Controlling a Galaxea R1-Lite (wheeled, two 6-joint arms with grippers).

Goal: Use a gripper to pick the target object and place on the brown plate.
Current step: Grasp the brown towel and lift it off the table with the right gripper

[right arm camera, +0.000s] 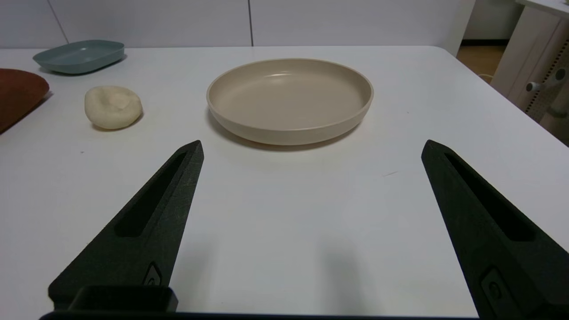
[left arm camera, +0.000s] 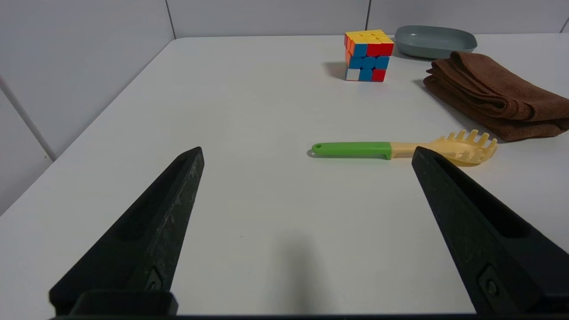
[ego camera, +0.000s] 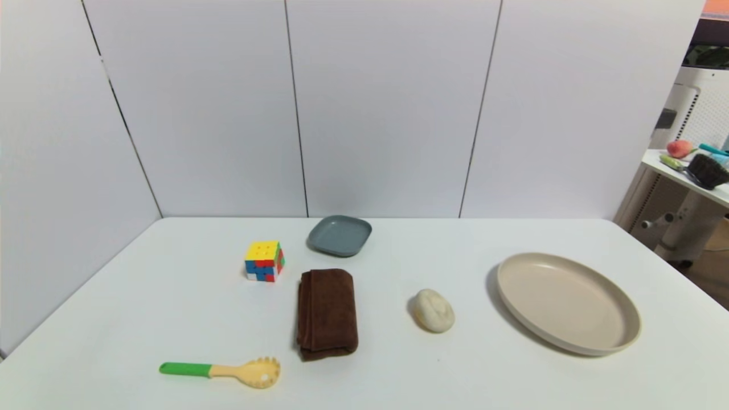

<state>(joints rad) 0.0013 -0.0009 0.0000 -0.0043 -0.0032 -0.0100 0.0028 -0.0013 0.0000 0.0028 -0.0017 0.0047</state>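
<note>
The dark brown folded towel point(ego camera: 327, 313) lies at the table's middle front; it also shows in the left wrist view point(left arm camera: 498, 95) and at an edge of the right wrist view point(right arm camera: 18, 93). The large beige plate point(ego camera: 615, 341) sits empty on the right and shows in the right wrist view point(right arm camera: 289, 126). Neither gripper shows in the head view. My left gripper point(left arm camera: 306, 153) is open and empty over bare table, short of the towel. My right gripper point(right arm camera: 311, 146) is open and empty just short of the plate.
A colour cube point(ego camera: 265, 261) and a grey square dish point(ego camera: 340, 235) stand behind the towel. A cream bun-like lump point(ego camera: 434, 310) lies between towel and plate. A green-handled pasta spoon point(ego camera: 228, 371) lies at the front left. White walls enclose the back and left.
</note>
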